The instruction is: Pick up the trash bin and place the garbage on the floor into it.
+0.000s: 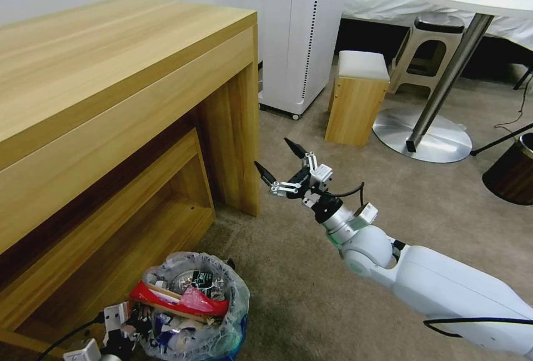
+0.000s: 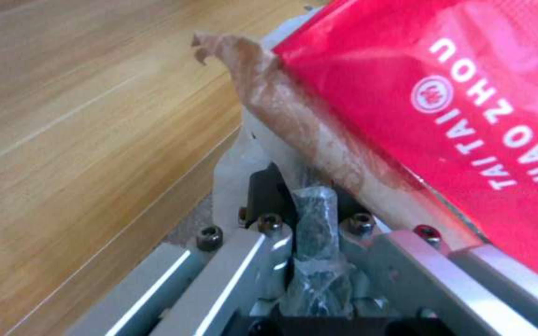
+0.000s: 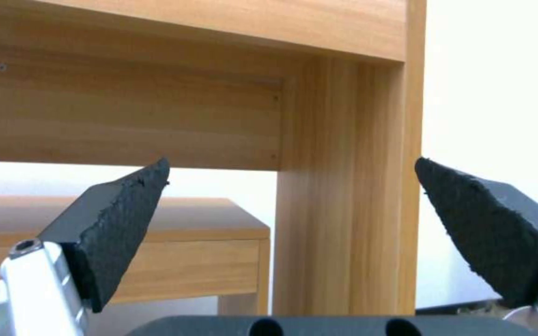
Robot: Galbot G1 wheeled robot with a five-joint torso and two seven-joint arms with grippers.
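The trash bin [image 1: 237, 332], blue with a translucent bag over its rim, is at the lower left, beside the desk's low shelf. It is filled with garbage: a red carton [image 1: 177, 301] lies across the top over wrappers and cups. My left gripper [image 1: 119, 327] is shut on the bin's near rim. The left wrist view shows the left gripper [image 2: 315, 200] pinching the bag-covered rim [image 2: 315, 224], with the red carton [image 2: 456, 102] just above. My right gripper [image 1: 272, 153] hangs open and empty over the beige floor [image 1: 311, 283], near the desk's leg [image 3: 343, 186]. In its own view the right gripper [image 3: 291, 163] holds nothing.
A wooden desk [image 1: 111, 72] takes up the left side. Behind stand a white appliance [image 1: 300, 33], a small wooden stool [image 1: 358, 100], a plastic stool [image 1: 436, 44] and a round table's metal base [image 1: 422, 136]. A dark brown bin [image 1: 513, 175] is at the right edge.
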